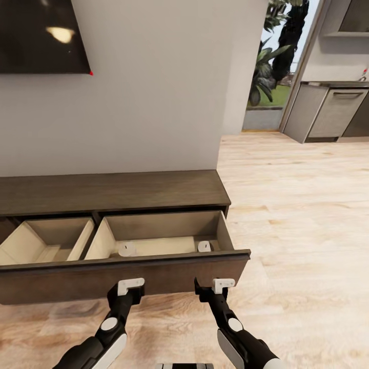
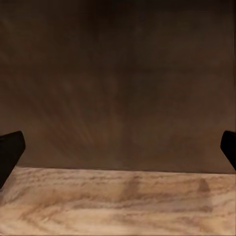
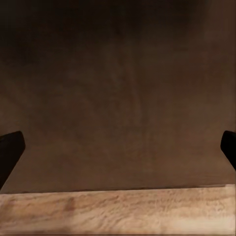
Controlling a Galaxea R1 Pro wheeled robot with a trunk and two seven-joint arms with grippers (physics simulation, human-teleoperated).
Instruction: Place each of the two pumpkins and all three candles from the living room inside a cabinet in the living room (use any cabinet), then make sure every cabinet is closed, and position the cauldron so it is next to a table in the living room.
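I see the cabinet along the grey wall, a long low unit of dark brown wood with a flat slab top. Its wide drawer is pulled out toward me, and the flat front has no handle. Inside, the drawer is pale and smooth, divided in two open compartments. In the right compartment two small pale candles stand on the bottom, one candle near the left wall and the other candle close to the right wall; they are well apart. The left compartment I see only partly.

To the right of the cabinet the light wooden floor is open up to the kitchen units far behind, so there is free room on that side.

My left gripper and right gripper are both just at the drawer front, low, near the floor. In the left wrist view the fingers stand far apart at the picture's edges, with the brown front very close between them. In the right wrist view the fingers are also spread wide before the same brown front. Neither holds anything.
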